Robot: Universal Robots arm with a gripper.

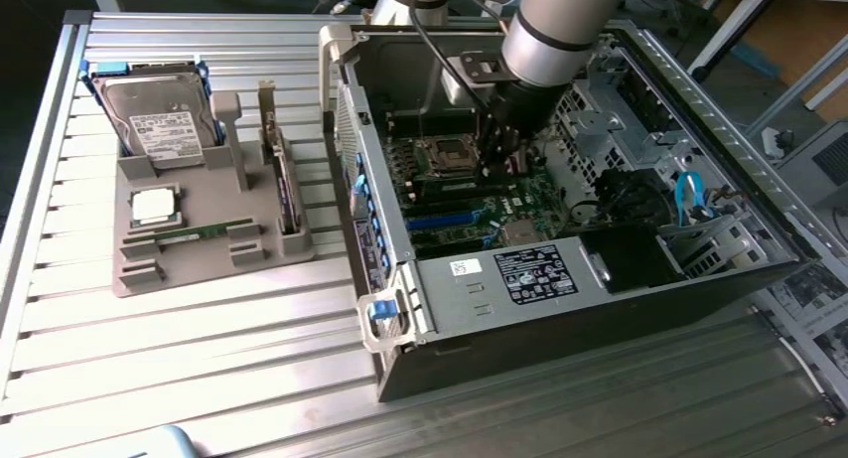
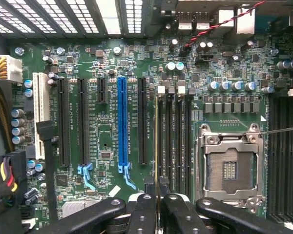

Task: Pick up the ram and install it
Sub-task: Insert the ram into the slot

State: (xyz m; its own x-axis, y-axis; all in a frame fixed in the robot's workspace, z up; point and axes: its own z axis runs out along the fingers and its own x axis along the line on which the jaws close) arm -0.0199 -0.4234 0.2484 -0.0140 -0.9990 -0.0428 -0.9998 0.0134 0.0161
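My gripper (image 1: 497, 165) is down inside the open case (image 1: 464, 284), over the board (image 2: 107, 146). It is clenched on the ram (image 2: 157, 141). In the wrist view my fingers (image 2: 145, 209) flank the ram on both sides, and I see it edge-on as a thin pale line running straight out from between them. Its long axis lies parallel to the black memory slots (image 2: 174, 141). It sits at or just beside the outermost slot of that bank, on the side away from the socket (image 2: 229, 168) and toward the blue slot (image 2: 122, 122). So the ram lies off to no side of me; it is in my grip. What matters is how its edge lines up with the slot beneath, and I judge that close to true. Whether it touches the slot or hangs above it I cannot tell. The socket stands just beside the slots, and capacitors (image 2: 175, 66) crowd their far end. On the tray (image 1: 146, 269), well apart on the exterior view's left, lie a drive (image 1: 159, 120), a chip (image 1: 155, 205) and another green stick (image 1: 199, 232).
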